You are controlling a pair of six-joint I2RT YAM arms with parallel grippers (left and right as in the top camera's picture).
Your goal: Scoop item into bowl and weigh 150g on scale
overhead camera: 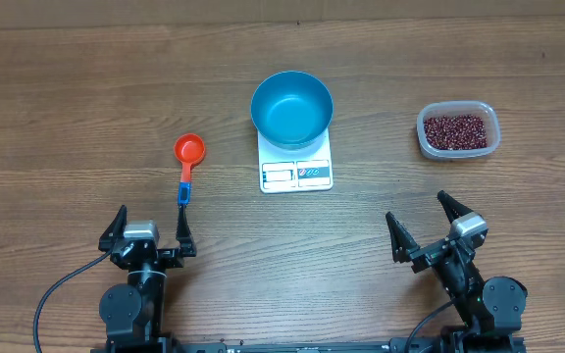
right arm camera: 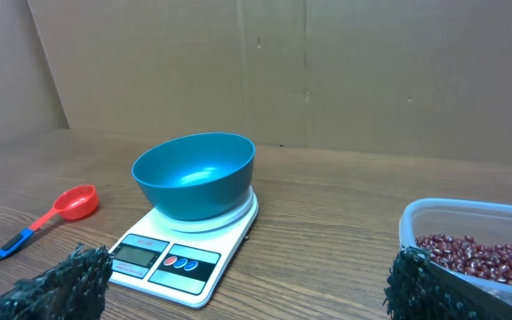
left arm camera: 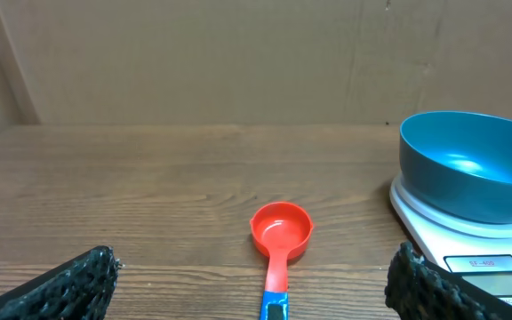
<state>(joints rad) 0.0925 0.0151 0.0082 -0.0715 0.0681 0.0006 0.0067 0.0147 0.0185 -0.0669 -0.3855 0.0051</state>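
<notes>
Wooden table (overhead camera: 67, 78), brown grain, backed by a cardboard wall (left arm camera: 238, 53); we list its contents as follows.

1. Blue bowl (overhead camera: 291, 108): upright on the white scale (overhead camera: 296, 174), its inside showing plain blue. The scale's display and buttons face our arms.
2. Dark red beans (overhead camera: 453, 129): a loose heap inside a clear plastic tub (overhead camera: 425, 137), well to the right of the scale.
3. Orange-red scoop (overhead camera: 188, 157), blue handle tip: lying flat left of the scale, cup upward, handle pointing toward our left gripper (overhead camera: 151, 218).
4. Left gripper: jaws spread wide, gripping nothing, near the scoop's handle tip but apart from it.
5. Right gripper (overhead camera: 417, 208): jaws likewise wide apart, gripping nothing, near the table's front edge.
</notes>
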